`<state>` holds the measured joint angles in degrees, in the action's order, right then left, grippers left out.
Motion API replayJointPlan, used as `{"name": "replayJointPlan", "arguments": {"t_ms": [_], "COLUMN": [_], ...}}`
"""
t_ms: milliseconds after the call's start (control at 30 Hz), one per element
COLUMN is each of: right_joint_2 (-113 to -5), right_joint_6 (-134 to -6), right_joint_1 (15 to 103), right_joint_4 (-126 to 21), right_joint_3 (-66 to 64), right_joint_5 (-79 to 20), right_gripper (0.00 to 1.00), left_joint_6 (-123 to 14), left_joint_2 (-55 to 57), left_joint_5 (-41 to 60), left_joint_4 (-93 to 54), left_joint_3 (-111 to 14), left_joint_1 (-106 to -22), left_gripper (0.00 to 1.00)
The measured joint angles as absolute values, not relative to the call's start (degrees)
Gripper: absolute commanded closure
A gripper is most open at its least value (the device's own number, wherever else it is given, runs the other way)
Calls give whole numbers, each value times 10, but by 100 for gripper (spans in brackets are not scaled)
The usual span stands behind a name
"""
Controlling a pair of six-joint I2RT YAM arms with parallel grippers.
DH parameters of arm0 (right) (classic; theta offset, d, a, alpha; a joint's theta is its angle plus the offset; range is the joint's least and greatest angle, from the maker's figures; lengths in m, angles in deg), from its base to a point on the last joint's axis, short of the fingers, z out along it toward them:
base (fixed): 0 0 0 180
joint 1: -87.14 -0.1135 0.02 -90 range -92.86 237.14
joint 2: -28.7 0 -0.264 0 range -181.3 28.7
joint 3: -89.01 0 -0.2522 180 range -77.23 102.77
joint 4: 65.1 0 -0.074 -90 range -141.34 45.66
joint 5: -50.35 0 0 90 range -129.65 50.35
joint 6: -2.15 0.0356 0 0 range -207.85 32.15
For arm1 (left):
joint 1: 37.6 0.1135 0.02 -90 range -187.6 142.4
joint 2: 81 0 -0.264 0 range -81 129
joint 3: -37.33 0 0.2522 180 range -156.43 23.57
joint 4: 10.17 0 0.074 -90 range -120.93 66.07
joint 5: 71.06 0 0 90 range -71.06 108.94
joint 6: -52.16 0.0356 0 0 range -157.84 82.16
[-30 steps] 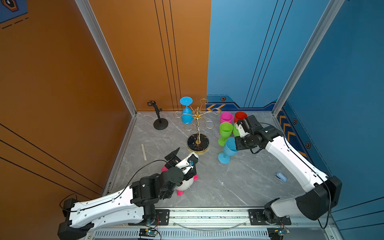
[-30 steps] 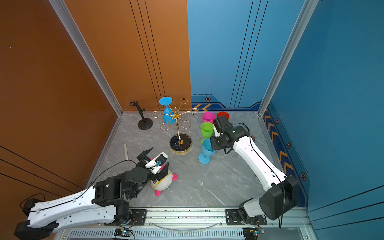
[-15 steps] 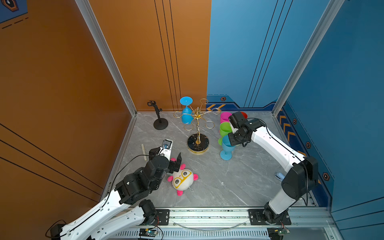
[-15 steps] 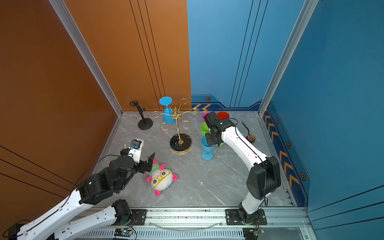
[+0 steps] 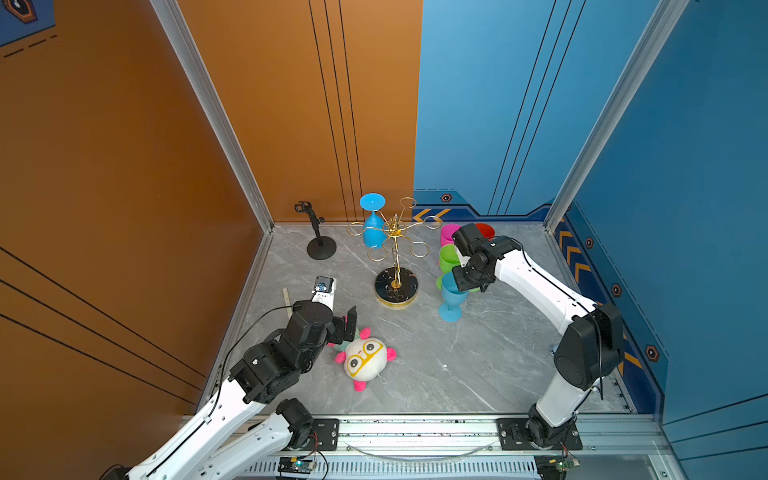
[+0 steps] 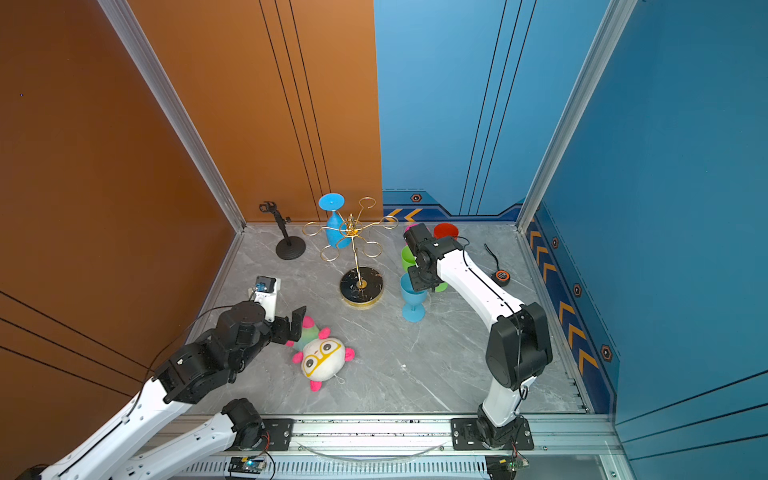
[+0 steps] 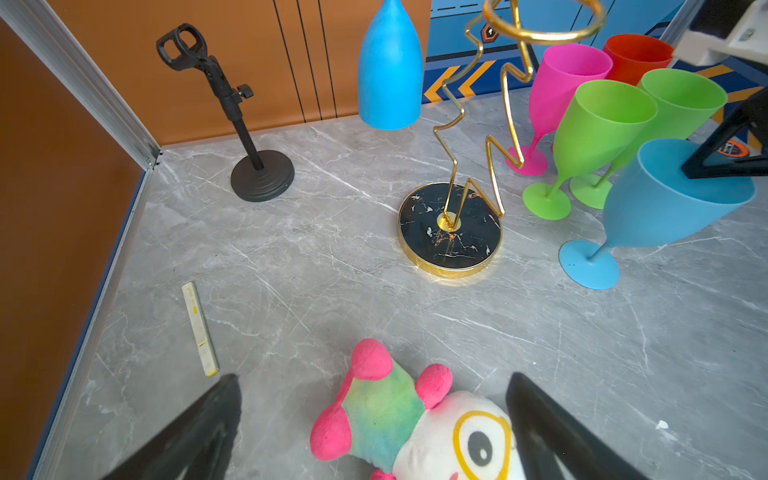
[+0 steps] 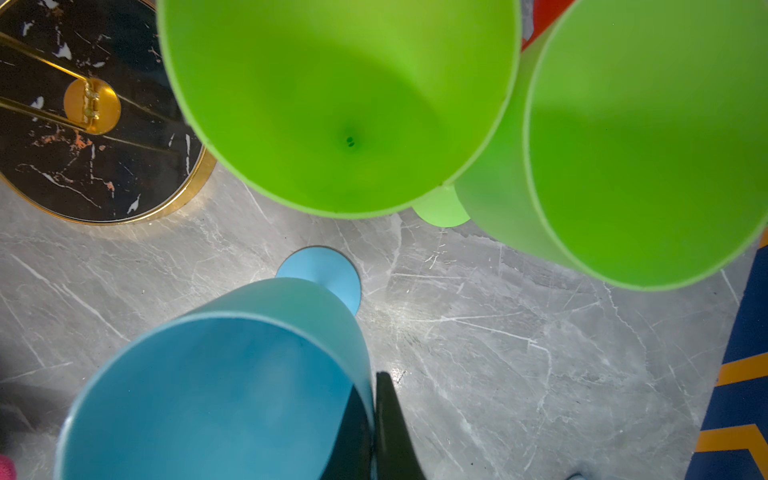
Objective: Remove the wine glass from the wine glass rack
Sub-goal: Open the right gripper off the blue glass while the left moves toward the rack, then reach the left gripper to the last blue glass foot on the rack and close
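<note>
The gold wire wine glass rack (image 5: 396,286) (image 6: 360,286) (image 7: 451,228) stands mid-table on its black marbled base. One blue wine glass (image 5: 372,232) (image 6: 334,232) (image 7: 388,70) hangs upside down from a back-left loop. A second blue wine glass (image 5: 451,291) (image 6: 411,293) (image 7: 665,199) (image 8: 216,395) is upright to the right of the rack, foot down at the table. My right gripper (image 5: 467,284) (image 6: 419,282) (image 8: 374,386) is shut on its rim, one finger inside the bowl and one outside. My left gripper (image 5: 349,322) (image 6: 297,322) (image 7: 374,378) hangs open over a plush toy (image 5: 365,359) (image 7: 415,415).
Two green glasses (image 5: 449,255) (image 8: 340,104), a pink one (image 5: 449,232) and a red one (image 5: 484,230) crowd the back right, close behind the held glass. A black clamp stand (image 5: 320,247) is at the back left. A white-yellow stick (image 7: 199,328) lies by the left wall.
My left gripper has drawn back to the left off the plush toy, which now lies uncovered. My right arm's elbow has swung in while its gripper stayed shut on the blue glass.
</note>
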<state>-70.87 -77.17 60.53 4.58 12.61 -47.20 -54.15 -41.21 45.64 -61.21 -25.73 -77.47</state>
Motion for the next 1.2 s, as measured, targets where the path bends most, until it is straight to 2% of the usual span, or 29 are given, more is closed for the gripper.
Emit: {"name": "replayJointPlan", "arguments": {"t_ms": [133,200,367,633,767,900,1100,1200], "right_joint_2": [-709,-709,-709,-684,-637,-584,-527,-504], "right_joint_6": [-772,-776,-777,-776,-777,-779,-780,-779], "right_joint_1": [608,610,613,613,618,633,665,674], "right_joint_4": [43,40,39,40,40,39,27,13], "right_joint_3": [126,126,126,126,126,117,75,51], "right_joint_5": [-468,-466,-458,-457,-453,-427,-349,-303], "right_gripper": [89,76,54,25,14,9,11,11], "left_joint_6": [-547,-549,-555,-559,-570,-589,-613,-623], "left_joint_2": [-411,-407,-391,-305,-250,-191,-108,-59], "left_joint_5": [438,426,397,282,198,114,26,-11], "left_joint_4": [-615,-615,-615,-601,-577,-552,-521,-509], "left_joint_3": [-258,-261,-279,-374,-429,-476,-542,-591], "left_joint_1": [-743,-727,-679,-542,-471,-415,-383,-379], "left_gripper": [1,1,1,3,5,8,13,21]}}
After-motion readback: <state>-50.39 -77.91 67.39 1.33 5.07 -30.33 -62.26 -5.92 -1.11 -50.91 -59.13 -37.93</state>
